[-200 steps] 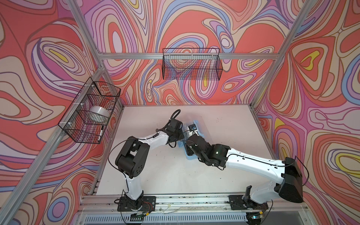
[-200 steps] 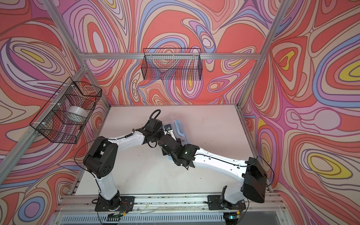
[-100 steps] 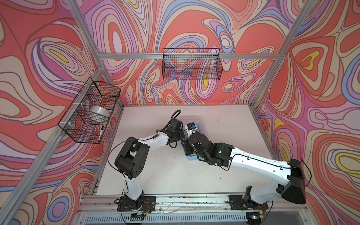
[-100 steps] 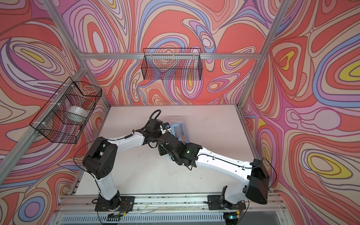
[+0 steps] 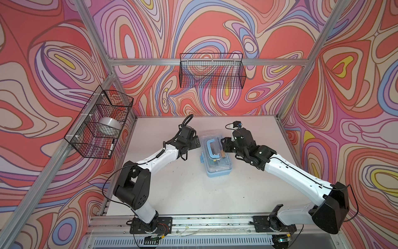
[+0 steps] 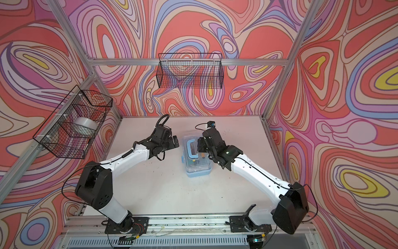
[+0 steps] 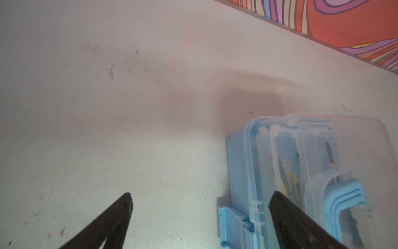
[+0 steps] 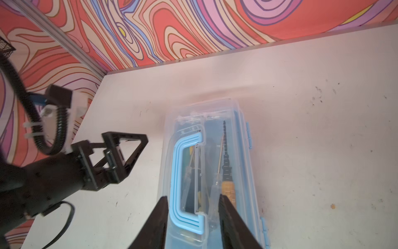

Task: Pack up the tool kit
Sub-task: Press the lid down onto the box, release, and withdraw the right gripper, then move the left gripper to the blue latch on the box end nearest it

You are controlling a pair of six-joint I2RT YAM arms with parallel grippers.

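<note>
Tool kit (image 5: pixel 216 159) lies flat near the middle of the tabletop (image 5: pixel 172 189), its long side running away from the arm bases and its lid facing up. That pose probably keeps the latch side reachable from the left and the top reachable from the right. It is a small light-blue box with a clear lid shut over it. Slim tools (image 8: pixel 224 155) show through the plastic, screwdriver shafts among them, so the packing looks close to done. A blue handle (image 8: pixel 185 179) lies folded flat on the lid. The blue latch (image 7: pixel 232 224) juts from the left wall; I cannot tell whether it is snapped home.

Farther along, the two arms flank the box. The left end effector (image 7: pixel 201 196) is spread wide and holds nothing. One finger hangs over the lid's edge and the other over bare tabletop, with the latch below the gap, which suits working that latch. The right end effector (image 8: pixel 193 198) is partly open over the lid. Its fingers are in the air well above the box, toward its right side, not around the handle.

Beyond, a wire basket (image 5: pixel 92 146) on the left wall holds a grey roll (image 5: pixel 108 124), and another basket (image 5: pixel 212 75) hangs on the back wall.
</note>
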